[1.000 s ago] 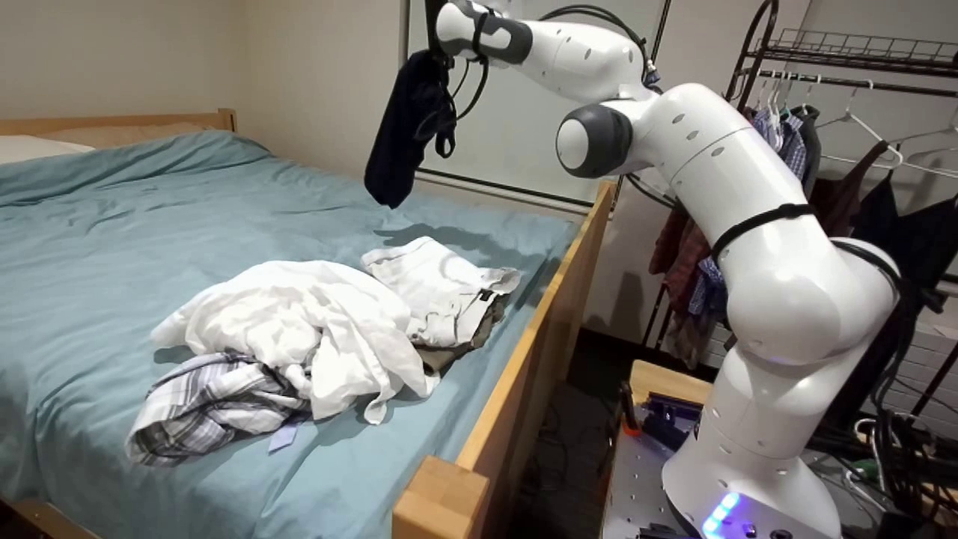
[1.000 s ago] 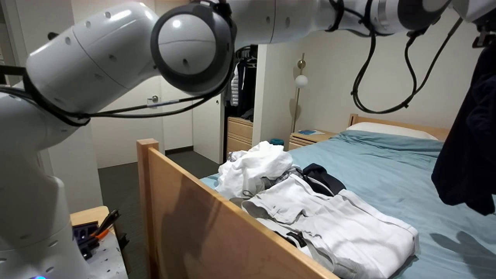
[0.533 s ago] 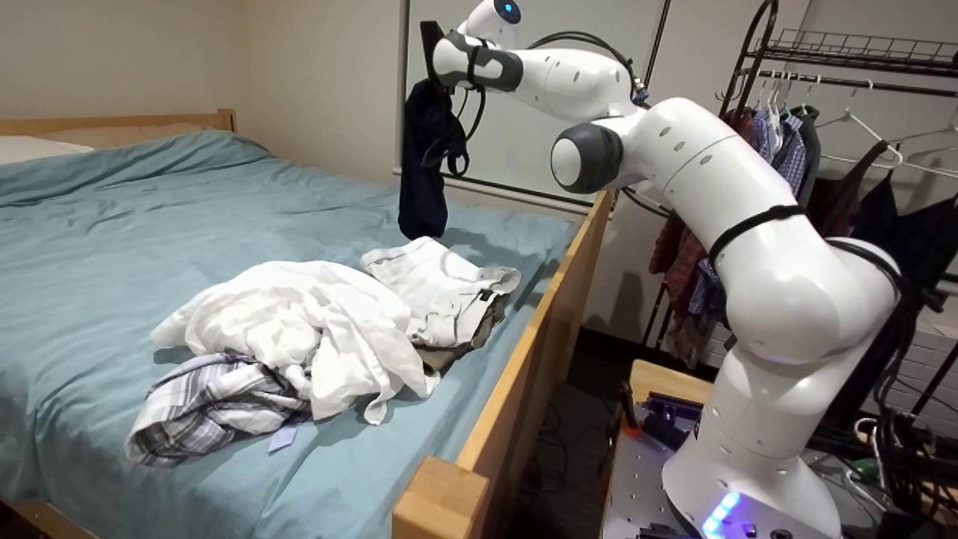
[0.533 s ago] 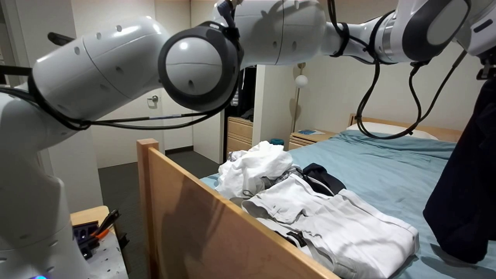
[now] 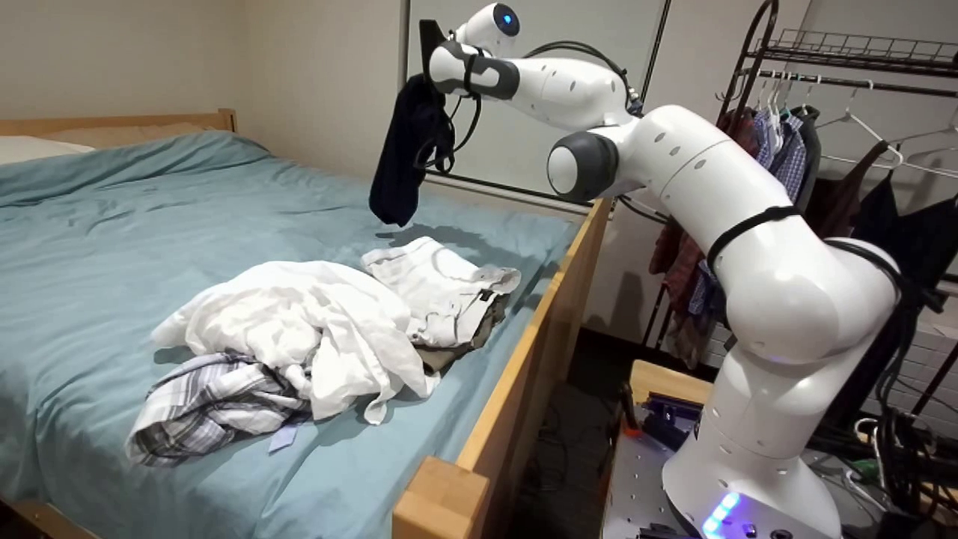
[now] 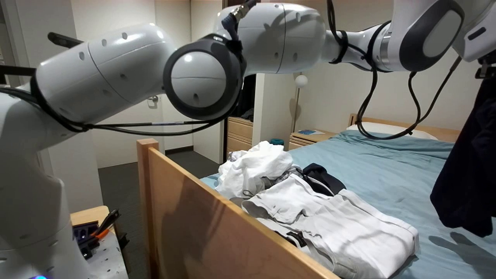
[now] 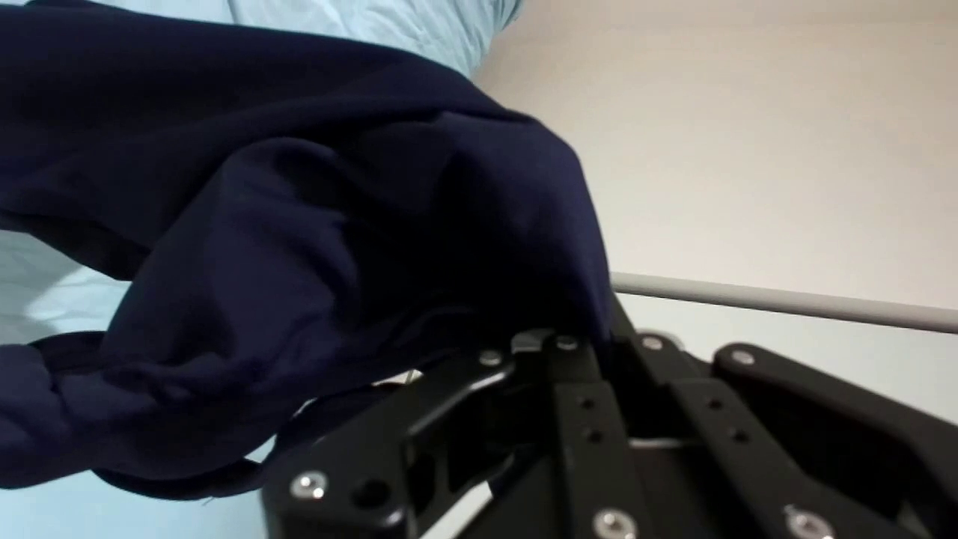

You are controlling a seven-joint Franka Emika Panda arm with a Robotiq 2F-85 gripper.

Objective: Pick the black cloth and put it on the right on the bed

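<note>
The black cloth, a very dark navy garment, hangs in the air in both exterior views (image 5: 400, 168) (image 6: 467, 174). It fills much of the left of the wrist view (image 7: 314, 247). My gripper (image 7: 606, 340) is shut on its upper part; the fingertips are mostly covered by the fabric. In an exterior view the gripper shows only partly at the right edge (image 6: 486, 69). The cloth's lower end hangs above the blue-covered bed (image 5: 165, 224), beyond the folded white garment (image 5: 441, 284), and casts a shadow there.
A crumpled white cloth (image 5: 299, 322) and a plaid shirt (image 5: 209, 408) lie on the bed. Another black garment (image 6: 323, 180) lies beside the folded white one. The wooden bed end board (image 6: 232, 228) stands between the arm's base and the bed. A wall is behind.
The arm has come down over the last second. The hanging cloth swung down to nearly straight half a second ago; now it slants again, its lower end higher and away from the arm base.
</note>
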